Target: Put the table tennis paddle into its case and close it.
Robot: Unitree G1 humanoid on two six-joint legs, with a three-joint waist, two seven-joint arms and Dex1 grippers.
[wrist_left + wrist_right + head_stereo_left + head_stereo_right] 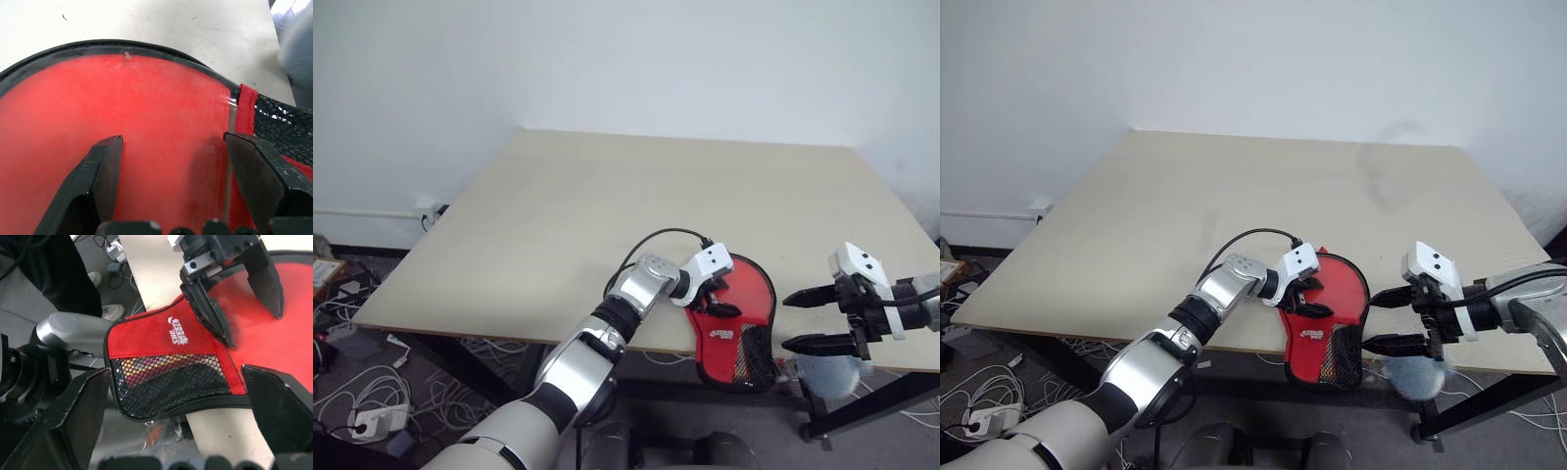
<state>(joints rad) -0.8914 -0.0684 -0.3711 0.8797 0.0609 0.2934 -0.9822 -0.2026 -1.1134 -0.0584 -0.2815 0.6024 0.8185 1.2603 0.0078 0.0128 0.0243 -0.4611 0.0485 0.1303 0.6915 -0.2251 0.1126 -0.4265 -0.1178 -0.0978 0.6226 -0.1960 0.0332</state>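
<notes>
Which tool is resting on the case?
The left tool: its open fingers rest on the case. The right tool hangs open off the table's edge.

So the red paddle-shaped fabric case (1327,323) sits at the near edge of the beige table (1283,196), black mesh end hanging off. Left gripper (1301,297) rests spread on it; right gripper (1386,319) hovers just beside, fingers apart.

The silver left arm's black two-fingered gripper (714,295) angles down, fingers spread; the right arm's matching gripper (805,321) hangs with fingers wide apart.
</notes>
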